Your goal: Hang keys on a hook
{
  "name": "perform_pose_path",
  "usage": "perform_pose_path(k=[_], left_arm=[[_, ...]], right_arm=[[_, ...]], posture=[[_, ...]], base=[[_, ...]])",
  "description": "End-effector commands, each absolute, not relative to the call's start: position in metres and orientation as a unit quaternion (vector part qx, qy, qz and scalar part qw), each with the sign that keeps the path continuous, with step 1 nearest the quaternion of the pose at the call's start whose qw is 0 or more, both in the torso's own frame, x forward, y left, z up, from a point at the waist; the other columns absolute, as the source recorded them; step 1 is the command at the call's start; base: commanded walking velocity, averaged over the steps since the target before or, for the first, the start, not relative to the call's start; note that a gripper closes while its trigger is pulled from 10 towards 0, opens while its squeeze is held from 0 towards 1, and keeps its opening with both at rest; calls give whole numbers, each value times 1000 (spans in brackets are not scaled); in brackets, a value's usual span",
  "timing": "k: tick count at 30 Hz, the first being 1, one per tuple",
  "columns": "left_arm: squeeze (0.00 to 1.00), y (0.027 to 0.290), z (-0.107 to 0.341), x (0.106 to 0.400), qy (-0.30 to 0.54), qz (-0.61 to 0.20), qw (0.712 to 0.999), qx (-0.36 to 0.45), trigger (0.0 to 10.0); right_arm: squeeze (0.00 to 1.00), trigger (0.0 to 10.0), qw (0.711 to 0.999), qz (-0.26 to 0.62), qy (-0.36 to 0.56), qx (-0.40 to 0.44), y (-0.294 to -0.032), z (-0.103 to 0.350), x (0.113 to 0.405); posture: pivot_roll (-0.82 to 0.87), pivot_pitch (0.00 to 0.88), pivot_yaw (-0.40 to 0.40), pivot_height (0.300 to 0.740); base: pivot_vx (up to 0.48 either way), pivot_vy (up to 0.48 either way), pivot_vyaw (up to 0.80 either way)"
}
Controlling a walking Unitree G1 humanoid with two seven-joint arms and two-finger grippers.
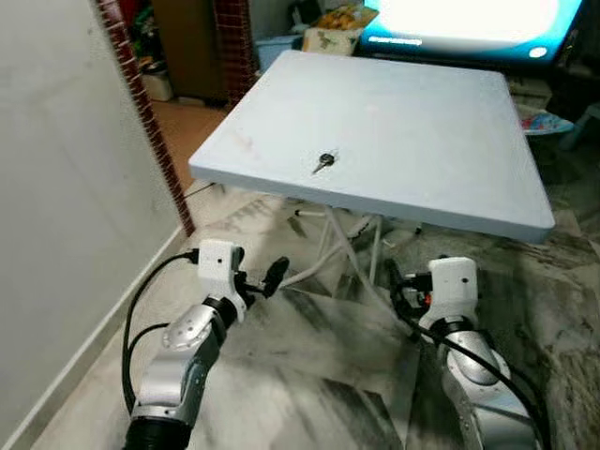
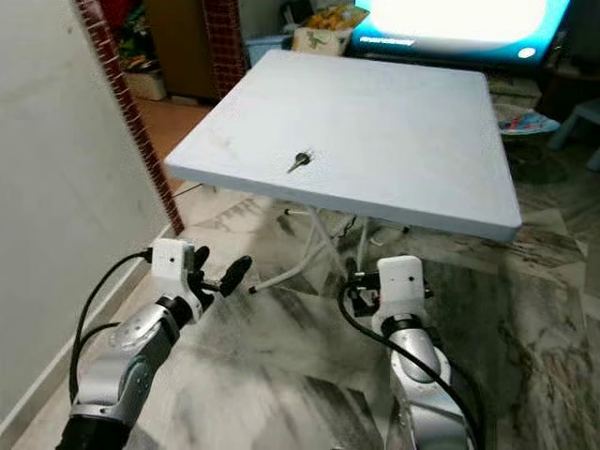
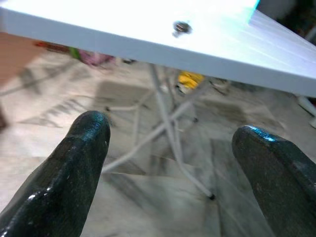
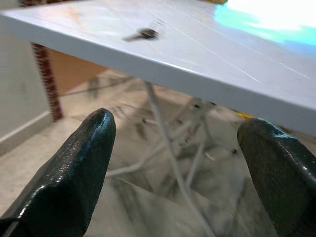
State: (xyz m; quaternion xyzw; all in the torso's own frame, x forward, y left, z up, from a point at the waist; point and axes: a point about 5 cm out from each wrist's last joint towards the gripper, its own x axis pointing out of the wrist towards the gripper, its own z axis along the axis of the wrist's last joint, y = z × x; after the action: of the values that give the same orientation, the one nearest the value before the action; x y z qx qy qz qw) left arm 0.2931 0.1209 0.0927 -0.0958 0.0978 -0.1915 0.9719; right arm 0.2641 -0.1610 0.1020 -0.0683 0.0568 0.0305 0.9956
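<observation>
Keys on white folding table; both grippers in front, empty.

Keys [image 1: 323,161]: lying on the white folding table [image 1: 441,131], near its front edge, left of centre. Left gripper [image 1: 265,279]: just above table level over the marble floor [image 1: 309,375], fingers [image 3: 81,163] spread wide, holding nothing. Right gripper [image 4: 182,163]: in front of the table, fingers [image 4: 74,168] likewise wide apart, empty. Television [image 1: 469,21]: lit, beyond the table.

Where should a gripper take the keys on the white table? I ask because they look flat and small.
The keys lie flat on the white table, near its front edge. Probably best to come straight down from above and pinch across the darker, thicker head end, since the thin blade gives little to hold. Both the left gripper and right gripper are open, just above table height.
</observation>
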Motion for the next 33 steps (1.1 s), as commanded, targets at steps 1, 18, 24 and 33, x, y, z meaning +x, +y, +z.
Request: perform_pose_path(k=[1, 18, 24, 33], left_arm=[[0, 129, 90, 292, 103, -178, 974, -91, 10000], [0, 114, 93, 292, 92, -213, 968, -94, 10000], [0, 113, 93, 292, 92, -218, 967, -92, 10000], [0, 107, 96, 291, 85, -238, 962, -102, 10000]], right_arm=[[0, 10000, 995, 42, 53, -71, -155, 103, 264], [0, 10000, 994, 33, 51, -88, -154, 103, 265], [0, 10000, 994, 28, 52, -91, -155, 103, 264], [0, 10000, 992, -4, 26, -120, -158, 110, 263]], posture=[[-65, 77, 43, 740], [-71, 85, 48, 740], [-71, 84, 50, 740], [-70, 85, 48, 740]], base=[[0, 480, 0], [0, 196, 0], [0, 0, 0], [0, 0, 0]])
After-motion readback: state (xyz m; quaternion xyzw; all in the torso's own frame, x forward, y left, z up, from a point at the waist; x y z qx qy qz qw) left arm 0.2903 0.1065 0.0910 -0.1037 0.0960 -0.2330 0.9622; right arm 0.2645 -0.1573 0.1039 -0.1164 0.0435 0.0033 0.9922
